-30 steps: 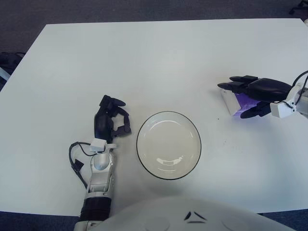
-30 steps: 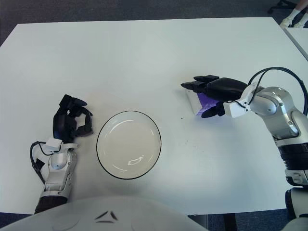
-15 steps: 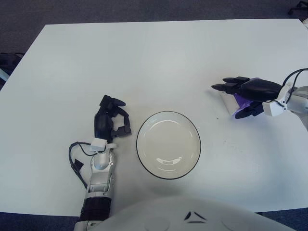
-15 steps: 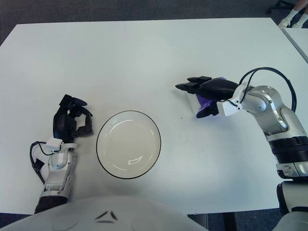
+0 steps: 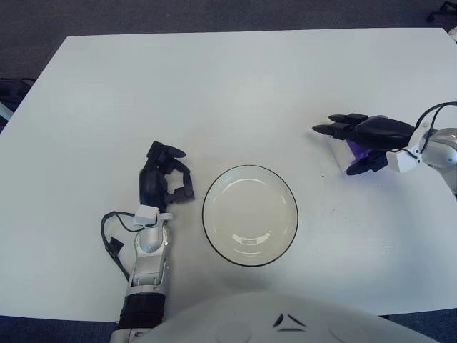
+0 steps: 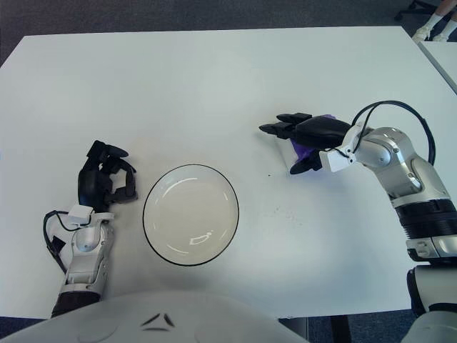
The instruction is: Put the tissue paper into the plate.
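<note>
Reaching for tissue paper [image 6: 303, 148] (purple-white), right hand [image 6: 308, 133] beside plate [image 6: 191, 214].

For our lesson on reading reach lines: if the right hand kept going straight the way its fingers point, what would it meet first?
Probably nothing: the right hand, open over the tissue paper, points toward the robot's left over bare table, passing behind the plate, though depth is unclear.

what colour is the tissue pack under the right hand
Purple and white; the tissue pack shows best in the right eye view, under the right hand.
</note>
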{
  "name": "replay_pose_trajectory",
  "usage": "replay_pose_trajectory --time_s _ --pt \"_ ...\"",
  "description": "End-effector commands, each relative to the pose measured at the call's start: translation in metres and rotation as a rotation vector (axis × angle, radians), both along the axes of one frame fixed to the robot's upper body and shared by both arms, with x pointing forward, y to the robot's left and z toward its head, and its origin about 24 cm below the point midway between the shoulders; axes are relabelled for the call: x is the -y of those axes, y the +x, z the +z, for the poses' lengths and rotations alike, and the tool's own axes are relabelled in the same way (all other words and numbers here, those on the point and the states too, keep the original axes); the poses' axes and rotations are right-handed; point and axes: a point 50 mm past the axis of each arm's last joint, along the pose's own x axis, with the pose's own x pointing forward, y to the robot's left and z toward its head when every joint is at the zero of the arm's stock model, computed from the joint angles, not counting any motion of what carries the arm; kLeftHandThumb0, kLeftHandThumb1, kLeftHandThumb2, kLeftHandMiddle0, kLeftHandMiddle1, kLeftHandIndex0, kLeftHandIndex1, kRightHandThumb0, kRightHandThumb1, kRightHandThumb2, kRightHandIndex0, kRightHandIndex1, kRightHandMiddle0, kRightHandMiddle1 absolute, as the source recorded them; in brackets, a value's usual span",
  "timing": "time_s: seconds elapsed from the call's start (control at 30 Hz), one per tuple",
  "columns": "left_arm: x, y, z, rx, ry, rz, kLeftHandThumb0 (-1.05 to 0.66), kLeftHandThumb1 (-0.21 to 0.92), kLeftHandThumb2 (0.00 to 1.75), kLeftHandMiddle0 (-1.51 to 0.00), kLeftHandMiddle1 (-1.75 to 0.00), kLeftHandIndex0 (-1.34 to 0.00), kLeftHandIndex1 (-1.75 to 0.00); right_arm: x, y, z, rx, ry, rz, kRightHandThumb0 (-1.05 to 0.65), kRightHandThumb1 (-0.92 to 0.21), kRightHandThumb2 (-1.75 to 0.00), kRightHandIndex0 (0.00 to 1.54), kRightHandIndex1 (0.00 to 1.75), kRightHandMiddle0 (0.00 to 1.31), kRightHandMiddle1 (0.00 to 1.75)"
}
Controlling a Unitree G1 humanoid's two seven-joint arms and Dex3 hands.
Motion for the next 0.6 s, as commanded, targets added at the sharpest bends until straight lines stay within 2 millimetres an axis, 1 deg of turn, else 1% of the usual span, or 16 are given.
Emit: replay_pose_trajectory --time_s 0.0,0.23,0.57 --pt "-0.001 -0.023 -0.037 -0.212 -0.015 0.035 -0.01 0.17 1.51 -0.73 -1.75 -0.47 -1.75 0.001 0.001 -0.005 0.012 0.013 -0.009 -1.05 -0.83 -0.25 0.00 0.00 0.00 0.00" --pt "-0.001 -0.024 -0.037 -0.222 -0.022 0.042 -0.01 0.14 1.54 -0.75 -1.75 -0.50 -1.75 0.008 -0.001 -0.015 0.036 0.051 -0.043 -1.05 -0.84 -0.26 0.00 0.00 0.00 0.00" --pt "-0.003 -0.025 -0.035 -0.196 -0.010 0.027 -0.01 0.12 1.56 -0.77 -1.75 -0.50 -1.75 0.016 -0.002 -0.021 -0.056 0.088 -0.185 -1.05 -0.82 -0.25 0.00 0.00 0.00 0.00"
